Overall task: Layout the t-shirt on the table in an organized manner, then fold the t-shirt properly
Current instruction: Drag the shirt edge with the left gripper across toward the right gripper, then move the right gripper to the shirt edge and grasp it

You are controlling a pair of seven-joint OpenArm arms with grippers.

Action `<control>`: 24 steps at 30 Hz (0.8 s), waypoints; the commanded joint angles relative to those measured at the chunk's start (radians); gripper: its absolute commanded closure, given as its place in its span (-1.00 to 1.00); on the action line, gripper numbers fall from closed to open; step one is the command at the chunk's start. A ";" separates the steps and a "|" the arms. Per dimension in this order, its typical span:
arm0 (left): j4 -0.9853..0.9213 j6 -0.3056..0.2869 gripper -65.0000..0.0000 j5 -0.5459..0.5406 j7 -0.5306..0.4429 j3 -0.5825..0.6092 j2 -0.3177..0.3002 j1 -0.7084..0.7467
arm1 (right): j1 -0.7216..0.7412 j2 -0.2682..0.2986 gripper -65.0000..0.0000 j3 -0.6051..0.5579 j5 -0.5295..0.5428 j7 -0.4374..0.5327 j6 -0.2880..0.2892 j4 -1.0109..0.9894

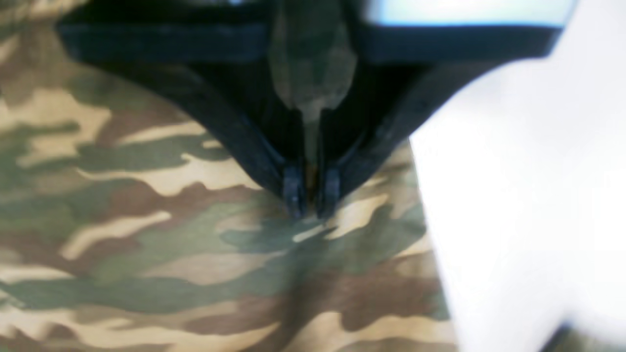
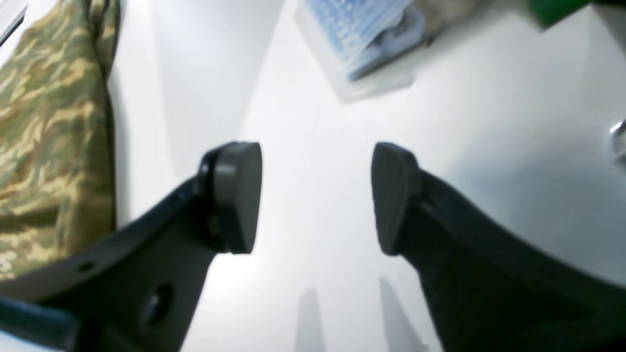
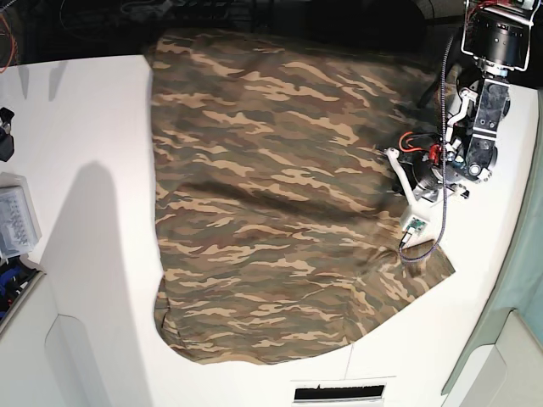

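A clear plastic box sits at the left edge of the white table, and the right gripper, seen only by its own wrist camera, hangs over bare tabletop with jaws spread and nothing held. The camouflage t-shirt lies spread mostly flat across the table's middle, rippled, its far edge over the table's far edge. Toward the right edge, the left gripper pinches the t-shirt's fabric between nearly closed jaws; laying out looks nearly done, folding not yet started.
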 commanded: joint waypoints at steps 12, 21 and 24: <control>0.149 -0.050 0.83 -0.228 -0.008 -0.005 -0.054 -0.034 | 0.005 -0.118 -0.07 -0.192 0.026 0.001 0.013 0.018; 0.154 -0.114 0.83 -0.283 -0.008 -0.004 -0.032 0.006 | 0.008 -0.279 -0.07 -0.400 -0.091 0.101 0.008 0.018; 0.154 -0.114 0.83 -0.283 -0.009 -0.004 -0.006 0.042 | 0.008 -0.327 -0.07 -0.454 -0.125 0.125 0.008 0.018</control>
